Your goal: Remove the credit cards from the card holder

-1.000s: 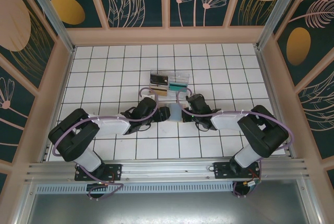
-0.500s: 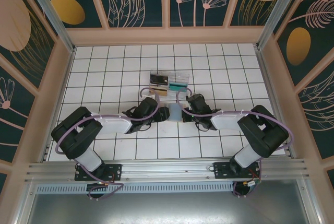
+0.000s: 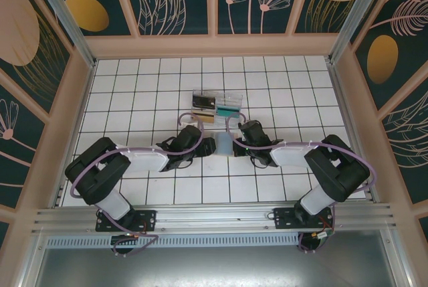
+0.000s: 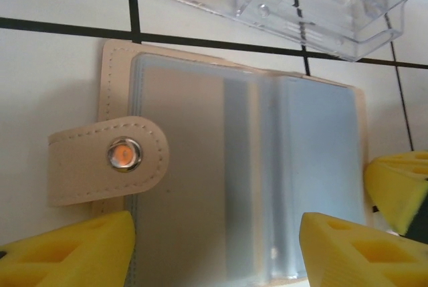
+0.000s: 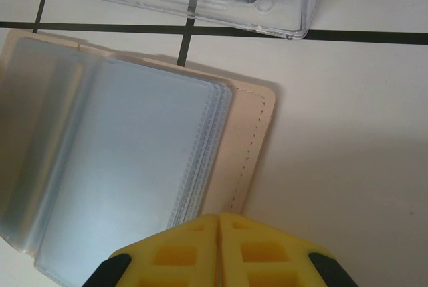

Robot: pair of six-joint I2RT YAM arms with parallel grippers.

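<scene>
The card holder [image 4: 200,186] lies open on the tiles, tan outside with a snap strap [image 4: 107,160] and blue-grey clear sleeves inside. My left gripper [image 4: 215,243] is open, its yellow fingers [image 4: 73,253] standing either side of the holder's near edge with the sleeves between them. My right gripper [image 5: 219,230] is shut, tips resting at the near edge of the holder's [image 5: 134,166] tan right flap. From above, the holder [image 3: 225,145] sits between the left gripper [image 3: 204,145] and the right gripper [image 3: 236,146]. I cannot tell whether credit cards sit in the sleeves.
A clear plastic compartment tray [image 3: 217,104] stands just beyond the holder, holding a dark card [image 3: 200,102], a teal card [image 3: 229,108] and a tan one [image 3: 206,117]. Its edge [image 4: 321,19] is close to the holder's far side. Open white tiles [image 3: 134,86] surround both arms.
The left arm's elbow has drawn in slightly and its jaws have narrowed a little around the holder. The right arm and the holder have not moved.
</scene>
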